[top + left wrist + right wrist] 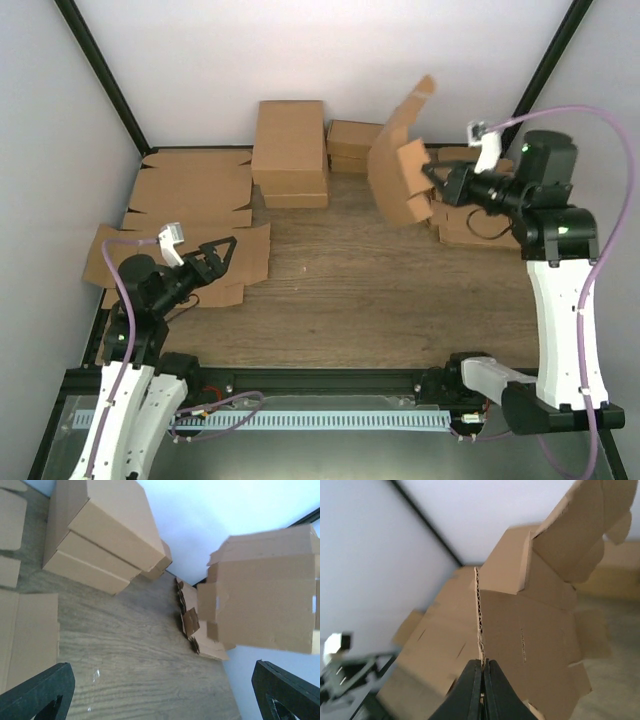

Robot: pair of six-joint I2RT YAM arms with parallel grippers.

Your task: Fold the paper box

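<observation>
Right arm is up, and the right end effector [432, 172] is pinched tight on the paper box [398, 165], carrying it in the air above the far right part of the counter [340, 310]. From the right wrist camera the two dark fingers [470, 690] are pressed together on the corrugated edge of one panel, with next to no gap between them. The box is only partly formed: it hangs tilted, panels bent at their creases, one flap poking up toward the back wall and smaller flaps splaying out on the side nearest the end effector. No part of it touches the wood.

Over on the left, the left end effector [222, 250] hovers with its jaws spread wide and nothing between them (the left wrist camera shows only the two black fingertips [40, 690] at the bottom corners of its view, with bare wood and the raised box beyond). It sits above the near corner of the flat cardboard sheets [190, 190] lying along the left edge.

At the far edge, around the middle, stands a stack of folded boxes [290, 150], with smaller boxes [352, 140] just beside it to the right. A pile of die-cut blanks [470, 225] lies at the right edge, beneath the right arm.
</observation>
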